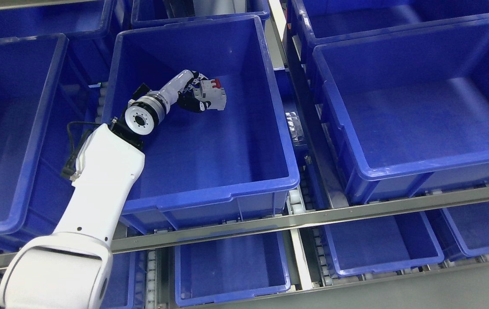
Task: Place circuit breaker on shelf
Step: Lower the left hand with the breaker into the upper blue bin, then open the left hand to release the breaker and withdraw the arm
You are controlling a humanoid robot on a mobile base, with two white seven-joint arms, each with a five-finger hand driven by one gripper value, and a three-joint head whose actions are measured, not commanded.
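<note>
Fingers of my left hand (193, 92) clamp the circuit breaker (212, 95) (red toggle at 12 o'clock) inside the middle blue bin (210, 189).

Fingers (193, 103) partly hide circuit breaker (213, 95)

A warehouse or industrial storage area, seen from above. Rows of large blue plastic bins (210, 128) sit side by side on a metal flow rack (313, 216) with small white rollers (294, 201) under them, and a lower tier of more blue bins (381, 244) sits beneath.
</note>
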